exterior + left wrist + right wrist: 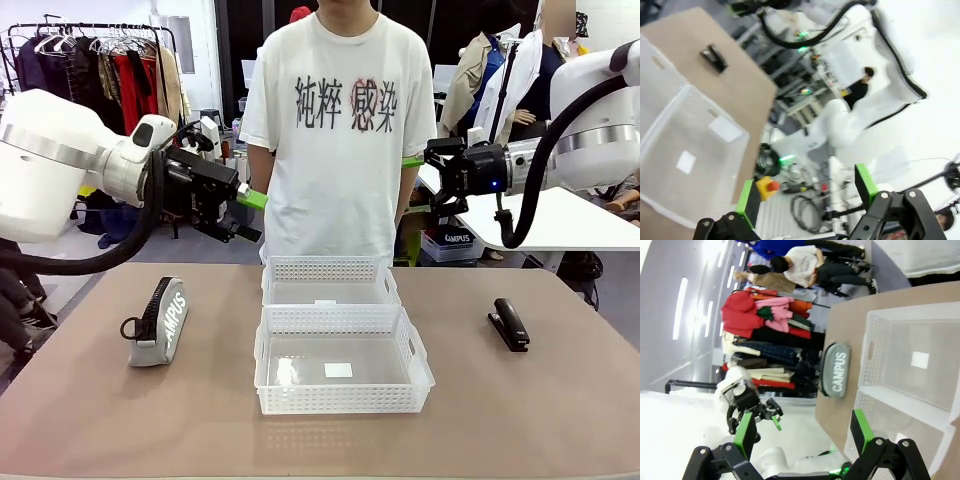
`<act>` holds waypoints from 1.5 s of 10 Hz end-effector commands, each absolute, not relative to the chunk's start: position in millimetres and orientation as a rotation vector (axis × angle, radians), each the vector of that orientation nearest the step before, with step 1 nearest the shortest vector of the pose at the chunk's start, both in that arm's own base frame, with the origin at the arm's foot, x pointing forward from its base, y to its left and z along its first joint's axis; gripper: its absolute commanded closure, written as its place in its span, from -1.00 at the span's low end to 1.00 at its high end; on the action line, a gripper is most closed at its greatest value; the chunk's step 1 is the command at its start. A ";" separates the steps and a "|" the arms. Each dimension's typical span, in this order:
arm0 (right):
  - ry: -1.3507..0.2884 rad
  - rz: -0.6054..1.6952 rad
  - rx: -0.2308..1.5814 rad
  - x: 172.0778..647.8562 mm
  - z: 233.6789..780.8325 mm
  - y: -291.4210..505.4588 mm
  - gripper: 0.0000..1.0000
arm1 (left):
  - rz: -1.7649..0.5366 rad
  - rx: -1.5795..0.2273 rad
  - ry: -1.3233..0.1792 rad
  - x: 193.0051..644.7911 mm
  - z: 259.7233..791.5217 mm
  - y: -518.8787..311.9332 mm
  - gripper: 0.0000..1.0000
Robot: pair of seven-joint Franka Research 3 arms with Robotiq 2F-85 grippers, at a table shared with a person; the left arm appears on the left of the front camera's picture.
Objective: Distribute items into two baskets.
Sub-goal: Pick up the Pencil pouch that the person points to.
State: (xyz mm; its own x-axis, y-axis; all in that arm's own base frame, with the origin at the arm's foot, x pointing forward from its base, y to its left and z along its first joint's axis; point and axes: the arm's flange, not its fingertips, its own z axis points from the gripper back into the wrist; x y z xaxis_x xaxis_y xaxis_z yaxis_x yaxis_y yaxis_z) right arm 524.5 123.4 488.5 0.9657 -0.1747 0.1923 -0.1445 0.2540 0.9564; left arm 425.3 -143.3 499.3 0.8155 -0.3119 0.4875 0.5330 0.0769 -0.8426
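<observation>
A grey "CAMPUS" pouch (157,323) (835,371) lies on the table's left side. A black stapler (509,324) (714,58) lies on the right side. Two white lattice baskets stand in the middle, one nearer (342,398) (660,200) (875,340) and one behind it (330,269) (652,65) (875,412); both hold nothing. My left gripper (250,215) (807,192) hangs open, high above the table's left, pointing right. My right gripper (418,180) (802,430) hangs open, high on the right, pointing left. Nothing sits between either pair of fingers.
A person in a white T-shirt (335,130) stands at the far edge behind the baskets. A clothes rack (100,70) stands at the back left, and a white table (560,220) at the back right.
</observation>
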 end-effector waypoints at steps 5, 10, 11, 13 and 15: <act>-0.139 -0.131 1.475 554.5 522.7 105.3 -1.00 | -0.444 -1.662 0.054 489.0 512.1 -137.5 -1.00; -0.069 -0.139 1.483 564.9 539.1 91.6 -1.00 | -0.379 -1.617 0.094 509.8 529.4 -112.9 -1.00; -0.060 -0.137 1.474 564.6 541.5 89.5 -1.00 | -0.302 -1.599 0.071 511.1 535.8 -105.9 -1.00; -0.061 -0.117 1.479 561.3 548.8 86.3 -1.00 | -0.196 -1.592 0.038 509.4 542.9 -100.5 -1.00; -0.044 -0.101 1.468 558.7 552.0 86.4 -1.00 | -0.128 -1.534 0.035 508.4 541.4 -100.0 -1.00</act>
